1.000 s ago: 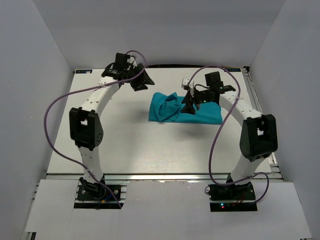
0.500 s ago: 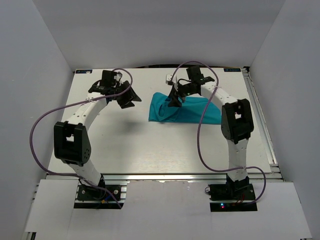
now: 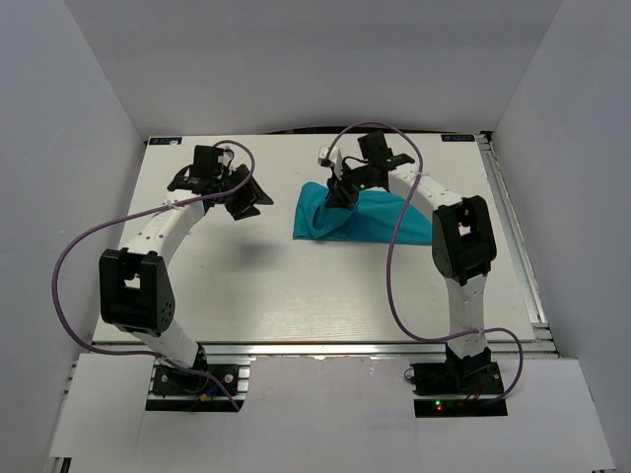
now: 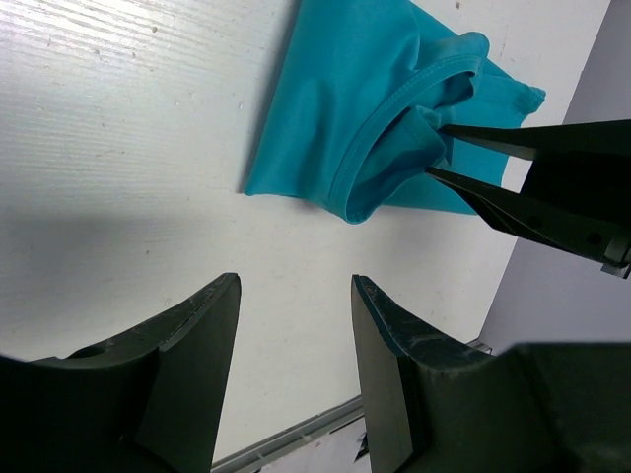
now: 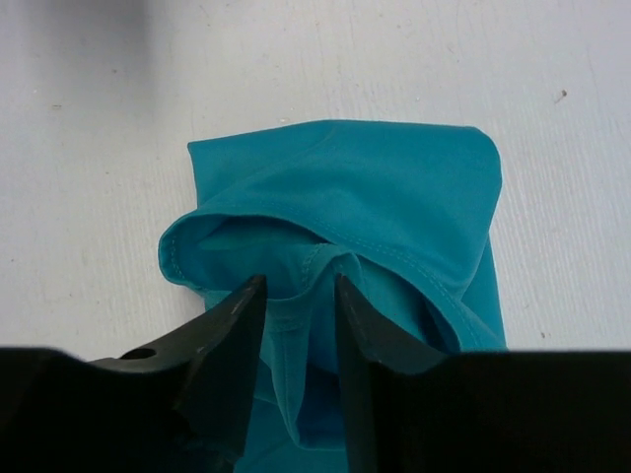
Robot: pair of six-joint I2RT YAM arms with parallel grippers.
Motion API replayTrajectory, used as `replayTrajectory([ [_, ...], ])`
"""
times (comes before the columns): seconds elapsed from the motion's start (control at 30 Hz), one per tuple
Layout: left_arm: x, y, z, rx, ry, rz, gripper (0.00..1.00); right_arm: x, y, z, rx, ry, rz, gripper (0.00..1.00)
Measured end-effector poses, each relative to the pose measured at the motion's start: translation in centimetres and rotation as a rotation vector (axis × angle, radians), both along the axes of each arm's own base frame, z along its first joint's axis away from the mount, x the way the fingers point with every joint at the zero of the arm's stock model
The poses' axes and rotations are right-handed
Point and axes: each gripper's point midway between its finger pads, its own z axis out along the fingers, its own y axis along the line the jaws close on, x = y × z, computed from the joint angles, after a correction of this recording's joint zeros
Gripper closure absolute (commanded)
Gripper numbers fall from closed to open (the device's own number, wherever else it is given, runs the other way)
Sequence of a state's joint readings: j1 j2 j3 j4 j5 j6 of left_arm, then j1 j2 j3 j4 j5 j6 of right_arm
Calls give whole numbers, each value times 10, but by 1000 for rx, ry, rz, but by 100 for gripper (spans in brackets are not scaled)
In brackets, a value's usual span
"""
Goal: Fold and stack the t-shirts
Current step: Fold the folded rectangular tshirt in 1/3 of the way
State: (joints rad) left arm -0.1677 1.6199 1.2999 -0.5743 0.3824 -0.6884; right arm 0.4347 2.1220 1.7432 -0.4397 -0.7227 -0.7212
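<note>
A collar fold of the plain teal cloth t-shirt [image 5: 375,187] is between the right hand's closing fingers for folding; the left hand [image 4: 294,286] is held alongside, fingers apart.

The fingers of my right end effector [image 5: 299,283] hide the near part of the t-shirt [image 5: 394,187] in the wrist view; whether they pinch cloth I cannot tell; from above they cover some of its bunched part.

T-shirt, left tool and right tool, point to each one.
t-shirt [image 3: 321,225], top view, flat left part.
left tool [image 4: 296,296], left wrist view, gap between fingertips.
right tool [image 5: 299,284], right wrist view, between fingertips closing on the t-shirt.
</note>
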Motion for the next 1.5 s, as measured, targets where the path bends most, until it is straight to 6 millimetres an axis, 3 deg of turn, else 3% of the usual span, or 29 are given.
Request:
replayTrajectory([
  [0.2, -2, 0, -5, -3, 13, 5, 41, -4, -4, -11, -20, 29, -17, 87],
  [0.33, -4, 0, -8, -7, 19, 4, 41, -14, -10, -28, -43, 76, -22, 93],
  [0.53, -4, -1, -9, -13, 16, 1, 41, -32, -32, -41, -69, 145, -81, 93],
  [0.7, -4, -3, -9, -21, 14, -6, 41, -37, -58, -24, -52, 139, -167, 93],
  [0.87, -4, -4, -10, -27, 16, -12, 41, -40, -70, -15, -27, 143, -244, 92],
  [1.23, -2, -8, -12, -46, 21, -29, 41, -56, -84, -49, -53, 272, -360, 88],
  [1.5, 11, -16, -7, -76, 10, -54, 41, -60, -95, -61, -41, 354, -441, 75],
])
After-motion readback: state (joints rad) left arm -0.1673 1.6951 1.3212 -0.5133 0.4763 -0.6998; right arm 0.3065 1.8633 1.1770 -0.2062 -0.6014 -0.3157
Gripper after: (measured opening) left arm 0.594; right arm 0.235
